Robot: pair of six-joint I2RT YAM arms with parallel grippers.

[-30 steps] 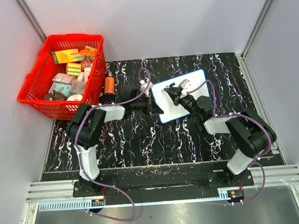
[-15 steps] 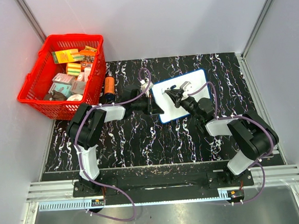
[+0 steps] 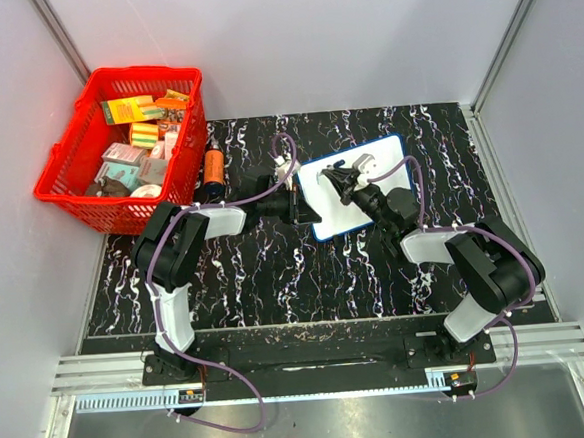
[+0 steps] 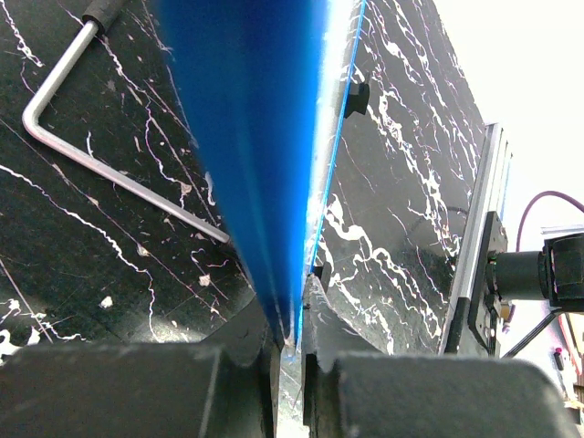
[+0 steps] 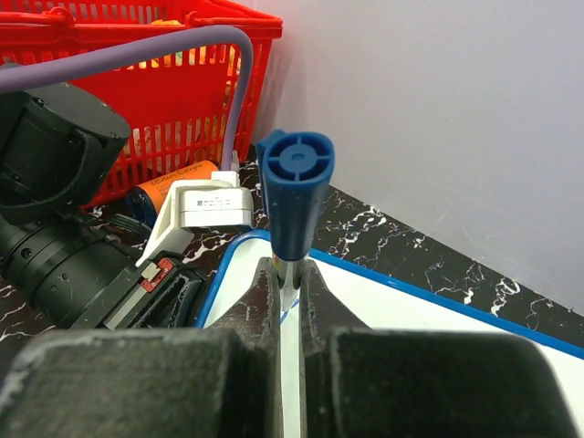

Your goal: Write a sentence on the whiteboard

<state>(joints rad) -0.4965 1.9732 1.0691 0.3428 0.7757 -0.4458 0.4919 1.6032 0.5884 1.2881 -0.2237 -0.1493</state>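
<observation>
Top view: the small flat whiteboard with a white face and thin blue rim point(image 3: 330, 219) stands tilted on the black marbled table point(image 3: 276, 270) near its far edge, right of centre. Its long axis runs near-left to far-right. The left gripper point(image 3: 306, 208) pinches its near-left short edge, and the right gripper point(image 3: 341, 178) hangs over its left half.

Left wrist view: the whiteboard point(image 4: 265, 164) is seen edge-on, running straight away, its rim clamped between the closed jaws of the left gripper point(image 4: 290, 319).

Right wrist view: the right gripper point(image 5: 290, 283) is closed on a blue plastic marker point(image 5: 294, 196). The marker slants toward the whiteboard point(image 5: 429, 319); whether its tip touches the surface cannot be told.

Blue-rimmed white whiteboard point(image 3: 337, 221), black mat point(image 3: 276, 270) veined white, red basket point(image 3: 121, 216), blue marker point(image 5: 294, 196).
</observation>
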